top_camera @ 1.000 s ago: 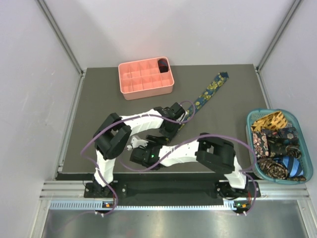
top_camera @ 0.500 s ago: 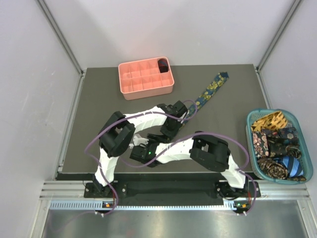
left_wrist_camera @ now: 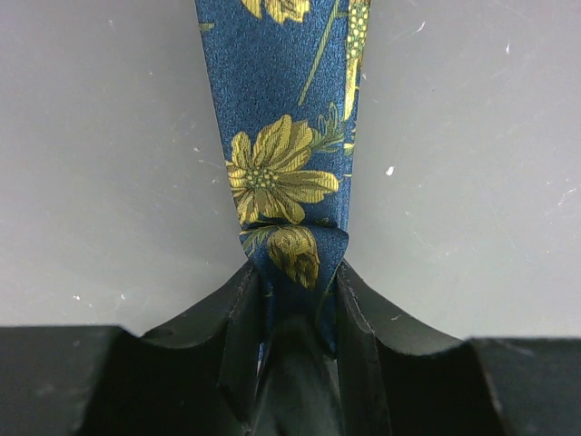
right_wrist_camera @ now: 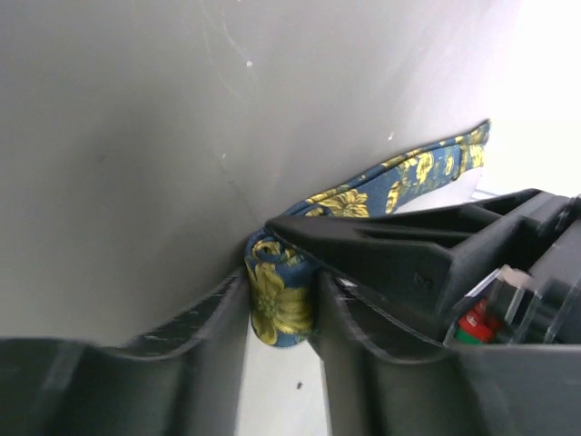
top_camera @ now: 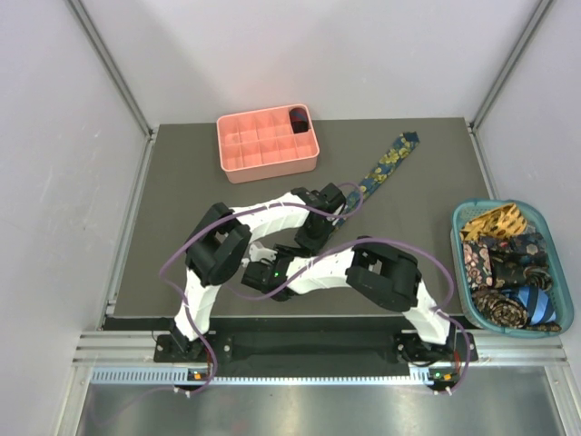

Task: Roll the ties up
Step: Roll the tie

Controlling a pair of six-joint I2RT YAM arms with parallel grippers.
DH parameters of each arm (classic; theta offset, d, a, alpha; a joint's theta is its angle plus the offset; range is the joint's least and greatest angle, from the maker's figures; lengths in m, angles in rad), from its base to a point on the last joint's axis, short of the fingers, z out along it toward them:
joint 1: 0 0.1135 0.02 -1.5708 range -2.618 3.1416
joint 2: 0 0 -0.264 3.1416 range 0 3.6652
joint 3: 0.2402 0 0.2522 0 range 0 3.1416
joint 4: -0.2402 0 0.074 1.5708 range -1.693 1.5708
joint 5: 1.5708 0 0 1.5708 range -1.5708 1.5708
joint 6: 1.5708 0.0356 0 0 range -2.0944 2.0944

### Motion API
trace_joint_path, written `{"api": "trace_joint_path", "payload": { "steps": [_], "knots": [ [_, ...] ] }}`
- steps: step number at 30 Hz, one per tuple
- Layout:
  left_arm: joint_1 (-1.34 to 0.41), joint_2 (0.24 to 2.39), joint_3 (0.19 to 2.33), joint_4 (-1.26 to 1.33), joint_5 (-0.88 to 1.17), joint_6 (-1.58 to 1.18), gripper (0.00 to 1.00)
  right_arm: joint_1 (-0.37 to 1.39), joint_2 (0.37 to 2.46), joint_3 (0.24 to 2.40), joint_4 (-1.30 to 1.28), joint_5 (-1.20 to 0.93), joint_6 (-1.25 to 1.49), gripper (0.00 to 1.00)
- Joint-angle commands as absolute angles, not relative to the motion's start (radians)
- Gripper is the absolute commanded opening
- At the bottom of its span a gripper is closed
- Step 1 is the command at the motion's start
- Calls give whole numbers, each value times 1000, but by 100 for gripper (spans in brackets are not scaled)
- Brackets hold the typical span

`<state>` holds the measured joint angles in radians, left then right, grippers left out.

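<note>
A navy tie with yellow flowers (top_camera: 388,163) lies slanted on the dark mat, its wide pointed end at the far right. Its near part runs under both arms at the mat's middle. In the left wrist view my left gripper (left_wrist_camera: 295,286) is shut on the narrow part of the tie (left_wrist_camera: 277,173), which stretches away flat. In the right wrist view my right gripper (right_wrist_camera: 281,309) is shut on a small rolled coil of the same tie (right_wrist_camera: 280,304). The left gripper's black finger (right_wrist_camera: 390,245) lies right next to the coil.
A salmon-pink grid tray (top_camera: 238,156) stands at the back left with one dark coil (top_camera: 298,118) in its far right compartment. A teal basket (top_camera: 563,304) at the right edge holds several loose ties (top_camera: 508,259). Purple cables loop around both arms.
Both arms have shifted slightly; the right arm's gripper moved a little right and forward toward the left gripper. The tie's far end has not moved.
</note>
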<state>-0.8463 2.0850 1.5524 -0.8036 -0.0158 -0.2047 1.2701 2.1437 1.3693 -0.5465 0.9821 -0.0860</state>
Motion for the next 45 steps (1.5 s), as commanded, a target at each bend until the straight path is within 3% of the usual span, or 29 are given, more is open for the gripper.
{"api": "trace_joint_path", "payload": {
  "steps": [1, 3, 12, 16, 30, 36, 39, 45],
  "knots": [
    [-854, 2138, 1539, -920, 9, -212, 23, 1186, 2207, 1362, -607, 896, -34, 32],
    [-856, 2138, 1540, -920, 9, -212, 23, 1181, 2207, 1356, -612, 899, -28, 22],
    [-854, 2123, 1560, -894, 8, -204, 27, 1186, 2191, 1350, -600, 868, -26, 8],
    [-854, 2077, 1577, -833, 15, -196, 47, 1192, 2166, 1348, -571, 841, -49, 6],
    [-790, 1807, 1559, -563, 14, -235, 73, 1195, 2102, 1333, -520, 779, -101, 4],
    [-675, 1602, 1376, -407, -11, -339, 84, 1193, 2034, 1319, -494, 698, -113, 4],
    [-557, 1467, 1211, -280, 47, -434, 99, 1192, 1994, 1310, -479, 646, -123, 4],
    [-426, 1260, 937, -117, 23, -497, 99, 1158, 1919, 1295, -462, 504, -132, 3]
  ]
}}
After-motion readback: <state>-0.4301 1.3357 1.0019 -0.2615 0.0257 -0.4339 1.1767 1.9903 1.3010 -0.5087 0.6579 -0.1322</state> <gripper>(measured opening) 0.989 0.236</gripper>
